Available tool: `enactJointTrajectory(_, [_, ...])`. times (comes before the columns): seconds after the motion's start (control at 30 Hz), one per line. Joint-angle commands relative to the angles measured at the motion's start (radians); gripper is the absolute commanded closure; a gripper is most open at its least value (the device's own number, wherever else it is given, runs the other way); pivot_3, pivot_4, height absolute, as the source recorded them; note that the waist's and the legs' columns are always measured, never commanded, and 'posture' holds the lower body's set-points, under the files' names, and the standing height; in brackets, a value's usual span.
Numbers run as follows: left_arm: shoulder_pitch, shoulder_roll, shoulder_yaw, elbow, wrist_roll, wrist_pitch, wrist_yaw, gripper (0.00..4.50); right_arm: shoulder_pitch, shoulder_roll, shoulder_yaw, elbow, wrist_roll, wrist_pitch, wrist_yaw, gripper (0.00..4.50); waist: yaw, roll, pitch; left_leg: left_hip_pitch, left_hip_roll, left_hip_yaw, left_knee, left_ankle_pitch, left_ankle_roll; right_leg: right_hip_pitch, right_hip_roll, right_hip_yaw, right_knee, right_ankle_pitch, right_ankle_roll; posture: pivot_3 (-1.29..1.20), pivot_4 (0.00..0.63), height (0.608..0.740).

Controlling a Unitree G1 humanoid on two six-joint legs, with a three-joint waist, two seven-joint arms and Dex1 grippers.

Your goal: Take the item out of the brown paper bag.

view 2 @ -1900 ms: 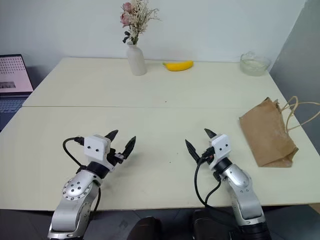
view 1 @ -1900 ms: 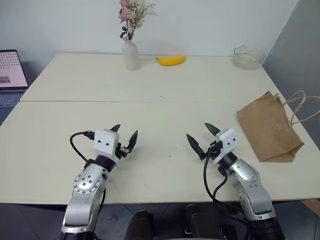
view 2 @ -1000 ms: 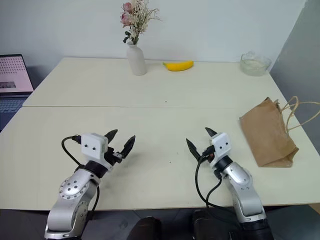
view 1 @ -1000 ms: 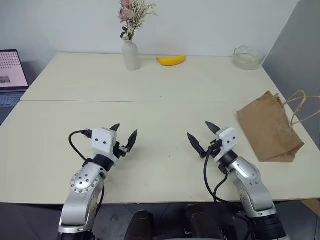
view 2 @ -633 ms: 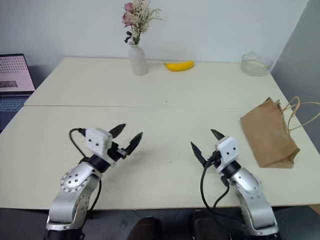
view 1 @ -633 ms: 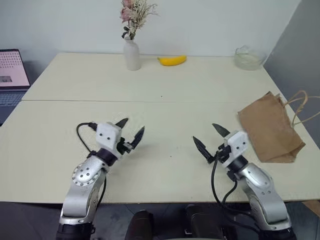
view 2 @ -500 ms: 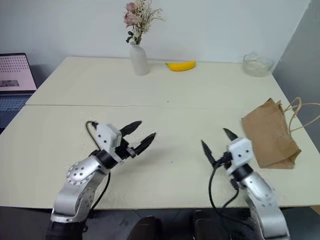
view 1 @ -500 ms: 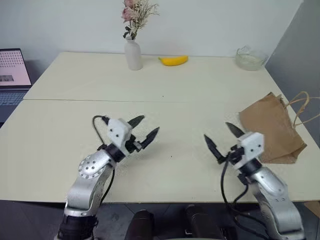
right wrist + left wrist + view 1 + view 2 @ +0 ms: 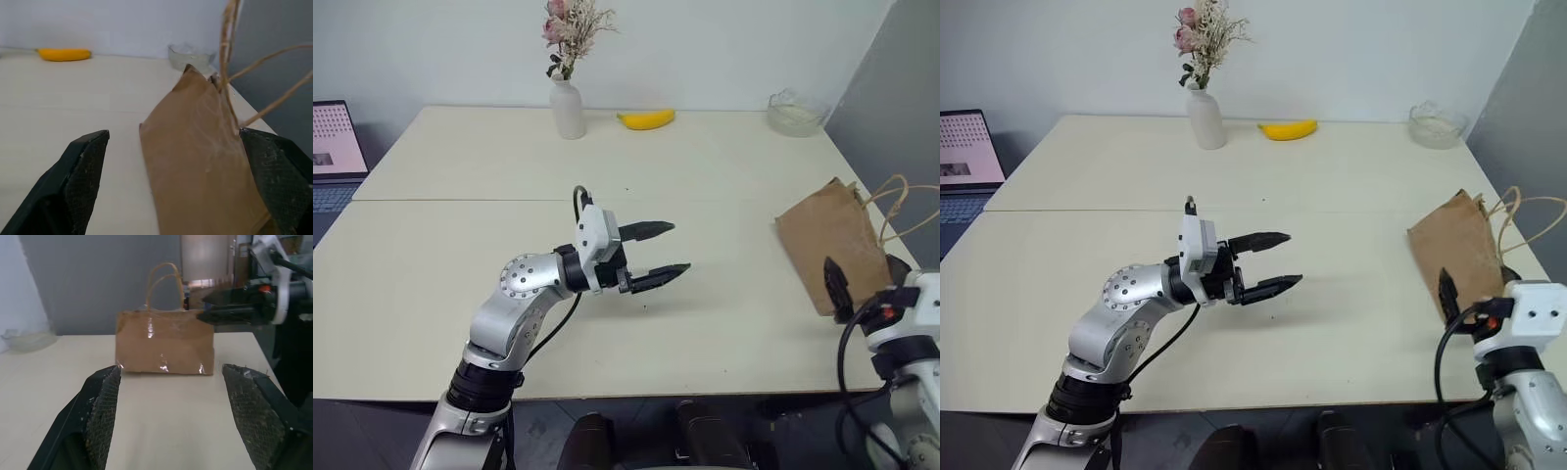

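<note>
Right tool, fingers spread and empty, sits just near of the brown paper bag standing upright at the surface's right edge; we judge it light, crushable, best pinched at its upper mouth by the handles.

Cream table, white back wall, grey wall at right

I see the brown paper bag standing upright on the bench, creased kraft paper, its two tan cord handles looping off past the bench's right edge. It sits just ahead of my right pincer, whose spread fingers straddle its near end without touching. My left pincer, open, points at it from well apart. The item isn't visible; bag mouth can't be made out.
</note>
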Motion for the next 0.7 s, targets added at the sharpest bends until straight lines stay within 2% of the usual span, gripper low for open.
enactJointTrajectory(0.03, [-0.014,0.027,-0.006,-0.044,-0.03,-0.004,-0.061,1.04,-0.075,-0.058,-0.093,0.011,0.084,0.129,-0.054,0.0,0.0,0.0,0.0,0.0,0.0,0.0,0.0,0.0,0.0,0.0,0.0,0.0,0.0,0.0,0.0,0.0,0.15,0.74])
enactJointTrajectory(0.27, [-0.018,0.03,-0.004,-0.049,-0.013,-0.008,-0.063,1.04,-0.258,-0.146,-0.141,0.12,0.147,0.348,-0.137,0.0,0.0,0.001,0.0,-0.001,0.0,0.0,0.0,0.0,0.0,0.0,0.0,0.0,-0.001,0.0,0.0,0.0,0.15,0.74])
enactJointTrajectory(0.37, [-0.019,0.026,-0.005,-0.052,-0.008,-0.007,-0.048,1.04,-0.35,-0.152,-0.183,0.177,0.193,0.438,-0.177,0.0,0.001,0.001,0.0,-0.001,-0.001,0.0,0.0,0.0,0.0,0.0,0.0,0.0,-0.001,0.0,0.0,0.0,0.15,0.74])
enactJointTrajectory(0.7, [-0.021,0.022,-0.008,-0.073,-0.013,0.009,-0.025,1.04,-0.516,-0.172,-0.204,0.282,0.201,0.463,-0.199,0.0,0.001,0.001,0.0,-0.002,0.0,-0.001,-0.001,0.0,0.0,-0.001,0.001,0.0,-0.002,0.0,0.0,0.0,0.15,0.74])
